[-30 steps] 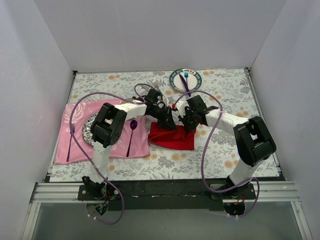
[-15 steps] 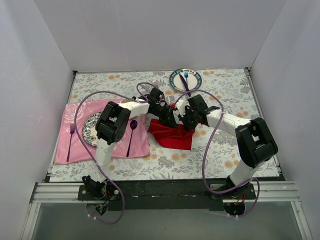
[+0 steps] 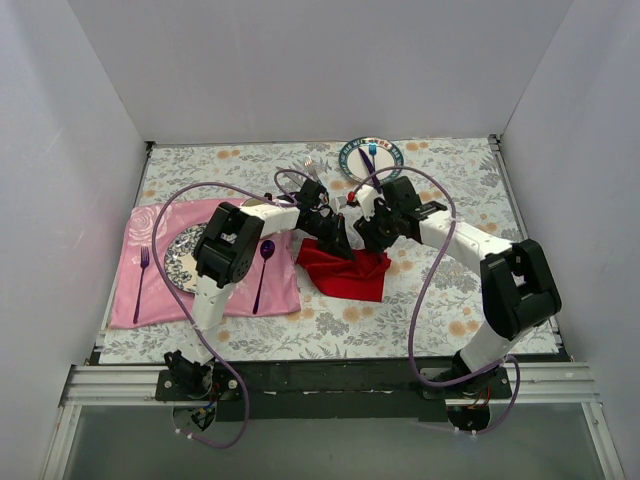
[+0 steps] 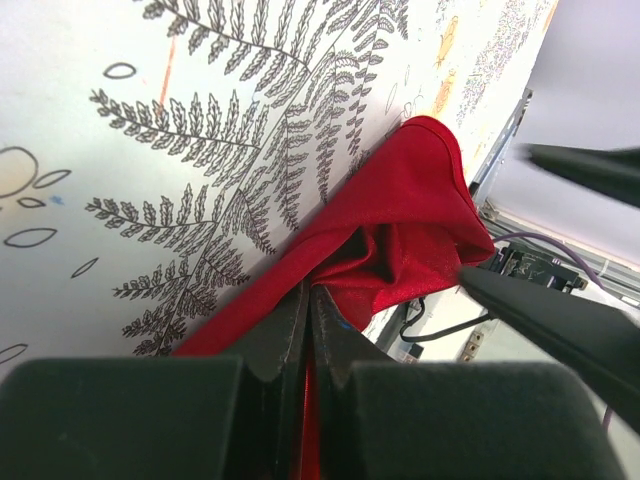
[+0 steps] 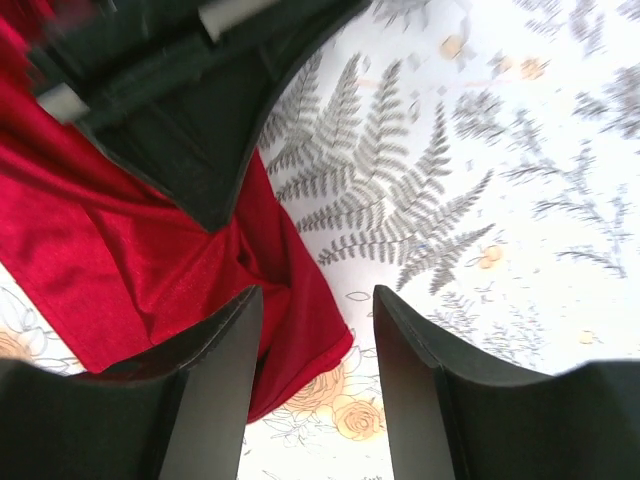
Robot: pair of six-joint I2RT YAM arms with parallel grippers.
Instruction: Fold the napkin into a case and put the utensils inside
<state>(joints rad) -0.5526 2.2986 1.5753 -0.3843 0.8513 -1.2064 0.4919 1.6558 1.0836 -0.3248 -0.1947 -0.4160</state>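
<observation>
**Fig. Both arms over the cloth.** My two arms reach forward from the near edge and bend inward. The wrists meet almost nose to nose above the middle of the table cover [image 3: 450, 300].

**Left gripper** [image 4: 308, 296]: the jaws are pressed together and pinch a fold of the napkin [image 4: 400, 210]. A thin red strip shows in the seam between the two black fingers.

**Right gripper** [image 5: 318, 292]: the jaws stand apart by a moderate gap and hold nothing. It hangs just above the napkin's edge, and red cloth and printed cover both show through the gap.

**Napkin:** bright red, soft fabric with a faint sheen. It lies rumpled in loose folds, with one rounded corner pointing away from my left fingers. It rests on the table cover just beside the pink placemat [image 3: 150, 290].

**Table cover:** smooth, printed with grey fern fronds and small orange flowers.

**Placemat:** it carries a patterned plate [image 3: 178, 260] (partly hidden by my left arm), a purple fork [image 3: 143, 285] and a purple spoon [image 3: 262, 268].

**Far side:** a second plate [image 3: 352, 165] lies behind the wrists.
</observation>
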